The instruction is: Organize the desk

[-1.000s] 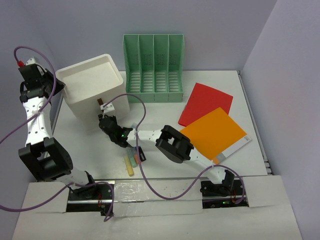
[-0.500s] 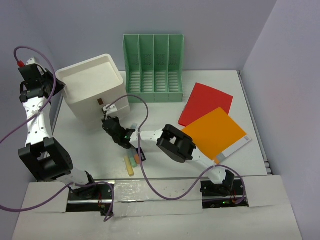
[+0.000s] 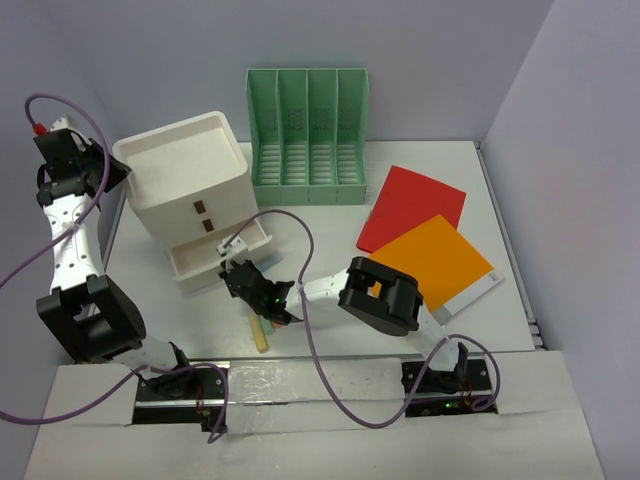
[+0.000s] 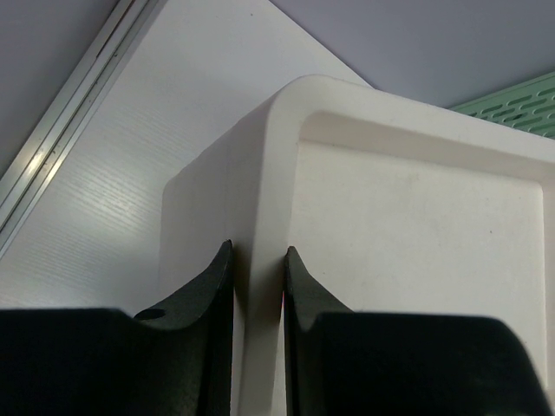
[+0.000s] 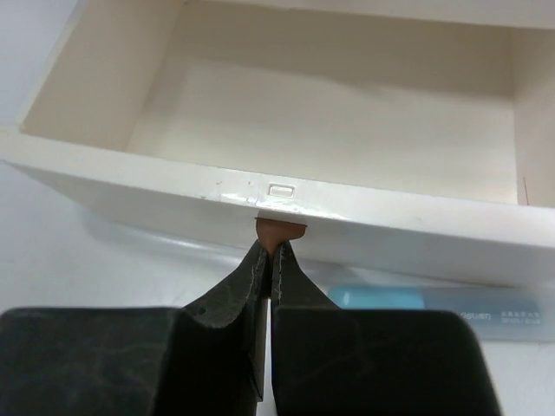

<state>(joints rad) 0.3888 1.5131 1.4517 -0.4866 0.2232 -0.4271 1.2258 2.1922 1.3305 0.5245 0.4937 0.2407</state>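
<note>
well, i see my left arm reaching far up the left side of the desk (image 3: 330, 222), the flat white top under everything. the left gripper (image 4: 258, 253) straddles the corner rim of the white drawer box (image 3: 185, 165), fingers pinched on that wall. my right arm folds across to the left, low over the desk. the right gripper (image 5: 274, 247) is clamped on the small brown handle (image 5: 279, 230) of the bottom drawer (image 5: 347, 130), which stands pulled out. a green file holder (image 3: 307, 135) stands just to the right of the box.
</note>
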